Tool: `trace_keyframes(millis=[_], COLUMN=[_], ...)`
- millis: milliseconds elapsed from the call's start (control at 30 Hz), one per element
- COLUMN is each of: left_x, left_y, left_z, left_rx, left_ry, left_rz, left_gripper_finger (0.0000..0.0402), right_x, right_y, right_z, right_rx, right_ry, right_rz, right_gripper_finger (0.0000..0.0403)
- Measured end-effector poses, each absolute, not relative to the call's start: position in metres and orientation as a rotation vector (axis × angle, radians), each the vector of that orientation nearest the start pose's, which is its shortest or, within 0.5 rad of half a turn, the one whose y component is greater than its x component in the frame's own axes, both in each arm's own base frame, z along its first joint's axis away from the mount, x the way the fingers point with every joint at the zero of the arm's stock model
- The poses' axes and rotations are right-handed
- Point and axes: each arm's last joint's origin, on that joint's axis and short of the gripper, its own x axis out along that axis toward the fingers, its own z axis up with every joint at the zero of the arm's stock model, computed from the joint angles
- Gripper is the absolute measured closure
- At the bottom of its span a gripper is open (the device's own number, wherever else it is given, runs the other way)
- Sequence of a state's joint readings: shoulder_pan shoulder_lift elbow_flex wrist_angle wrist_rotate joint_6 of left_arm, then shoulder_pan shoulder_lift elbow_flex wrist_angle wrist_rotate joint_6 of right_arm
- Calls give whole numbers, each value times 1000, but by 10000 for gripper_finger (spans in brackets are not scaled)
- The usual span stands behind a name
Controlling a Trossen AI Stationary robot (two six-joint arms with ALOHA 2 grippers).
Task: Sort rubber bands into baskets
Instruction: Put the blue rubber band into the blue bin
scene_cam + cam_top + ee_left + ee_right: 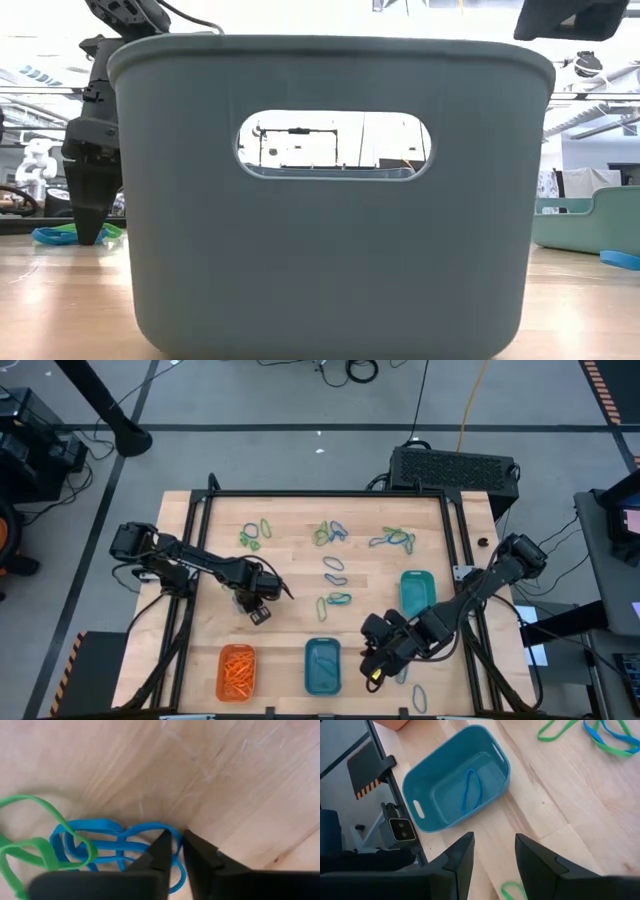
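Note:
My left gripper (256, 603) points straight down at the table's left middle, closing on a blue rubber band (107, 842) that is tangled with a green one (42, 847); in the low view its tips (88, 228) stand on the wood. My right gripper (492, 851) hangs open above the table, beside the blue basket (427, 770), which holds one blue band (472, 790). The orange basket (237, 670), holding orange bands, rests on the near edge. The teal-green basket (417, 592) rests at the right. The blue basket (330, 200) fills the low view. My left gripper is closing on one strand at the end of the blue band's loop (174, 834) between its two fingertips. The fingers come from above, pointing down. The band lies flat and slack on the table, still looped through the green band.
Loose green and blue bands lie in small heaps across the far half (330, 532) (395, 540) (255, 535) and middle (337, 600). A green band (512, 891) lies under my right gripper, and another blue one (420, 698) lies by the near right corner. A black frame rail (320, 493) borders the table.

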State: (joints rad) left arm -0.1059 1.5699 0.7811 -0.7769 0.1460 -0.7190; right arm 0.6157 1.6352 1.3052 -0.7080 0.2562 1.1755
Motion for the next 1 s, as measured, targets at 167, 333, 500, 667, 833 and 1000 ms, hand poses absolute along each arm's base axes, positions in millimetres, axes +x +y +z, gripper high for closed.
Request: trace_keyframes(millis=[167, 333, 500, 667, 833, 1000], left_x=[234, 234, 223, 211, 205, 223], left_y=[-29, -32, -30, -30, -30, -46], left_z=[142, 166, 192, 213, 230, 251], left_rx=[-563, -526, -559, -645, -717, -789], left_ry=[1569, 1512, 1428, 1351, 1239, 993], left_rz=[371, 369, 364, 328, 288, 13], left_gripper_finger=[391, 395, 399, 400, 400, 401], right_x=[281, 281, 280, 280, 280, 280], right_y=[186, 186, 186, 186, 186, 186], right_z=[262, 262, 262, 262, 262, 262], right_rx=[638, 636, 644, 643, 642, 642], right_ry=[975, 976, 977, 978, 979, 979], right_rz=[-261, -260, -268, -268, -269, -269], right_gripper_finger=[268, 268, 268, 268, 268, 268])
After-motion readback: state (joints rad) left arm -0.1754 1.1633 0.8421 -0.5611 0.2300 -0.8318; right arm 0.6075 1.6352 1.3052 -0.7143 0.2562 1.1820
